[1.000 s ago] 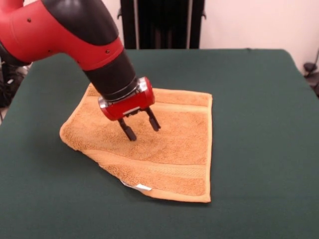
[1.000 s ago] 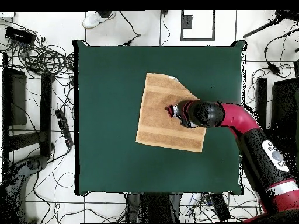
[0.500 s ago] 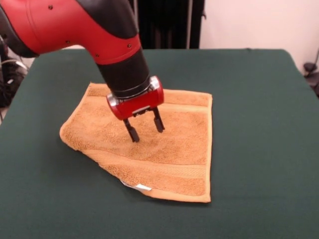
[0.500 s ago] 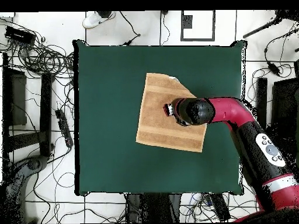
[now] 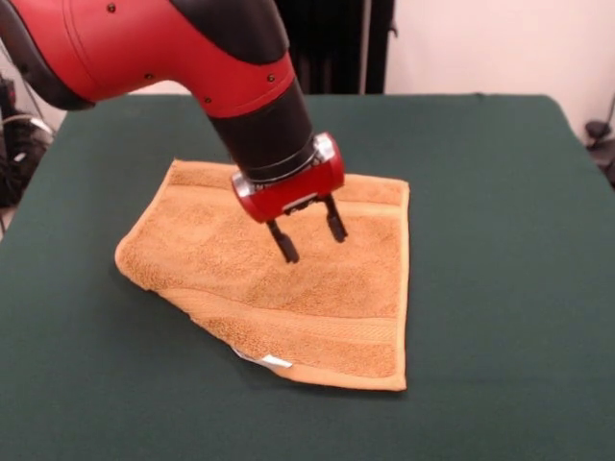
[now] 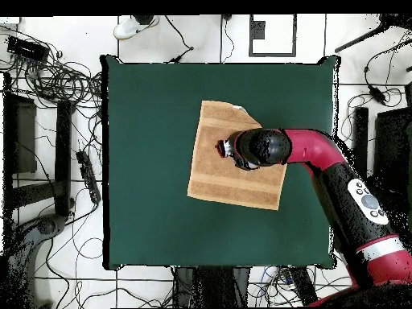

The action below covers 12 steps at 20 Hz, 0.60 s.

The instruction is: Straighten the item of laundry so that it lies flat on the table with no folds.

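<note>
The orange-tan towel point(image 5: 327, 288) lies on the dark green table point(image 5: 500, 192). One corner is folded under at the front left, so that side runs as a slanted edge, and a small white tag point(image 5: 274, 361) pokes out there. In the overhead view the towel point(image 6: 217, 181) shows the same cut-off corner at its upper right. My gripper point(image 5: 310, 238) hangs just above the towel's middle, open, nothing between its fingers. From above, the gripper point(image 6: 223, 149) is mostly hidden under the arm.
The red and black arm point(image 6: 322, 161) reaches over the towel from the table's side. Cables and black stands point(image 6: 48, 80) lie on the floor around the table.
The gripper has moved across the towel, to the right in the front view, staying open just above the cloth. The towel has not moved.
</note>
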Each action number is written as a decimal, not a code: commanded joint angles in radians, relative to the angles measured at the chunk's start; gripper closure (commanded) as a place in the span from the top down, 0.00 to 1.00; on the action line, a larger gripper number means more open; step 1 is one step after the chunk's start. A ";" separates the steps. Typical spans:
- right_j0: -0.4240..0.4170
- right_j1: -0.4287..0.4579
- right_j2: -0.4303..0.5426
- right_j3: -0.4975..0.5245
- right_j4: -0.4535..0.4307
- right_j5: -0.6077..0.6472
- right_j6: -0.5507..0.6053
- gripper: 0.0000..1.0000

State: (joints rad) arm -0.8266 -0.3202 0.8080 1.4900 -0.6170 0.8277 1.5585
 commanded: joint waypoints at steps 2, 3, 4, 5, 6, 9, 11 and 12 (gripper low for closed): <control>0.011 0.101 -0.024 0.039 0.133 0.174 -0.084 1.00; 0.008 0.112 -0.022 0.038 0.149 0.191 -0.094 1.00; 0.004 0.122 -0.022 0.042 0.164 0.209 -0.101 1.00; -0.003 0.128 -0.025 0.055 0.163 0.192 -0.102 1.00; -0.004 0.132 -0.031 0.058 0.158 0.186 -0.106 1.00; -0.017 0.155 -0.046 0.081 0.111 0.141 -0.145 1.00; -0.023 0.171 -0.056 0.094 0.080 0.111 -0.155 1.00; -0.018 0.174 -0.064 0.091 0.057 0.101 -0.163 1.00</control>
State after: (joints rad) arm -0.8715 -0.2240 0.8035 1.5016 -0.5172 0.9134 1.5585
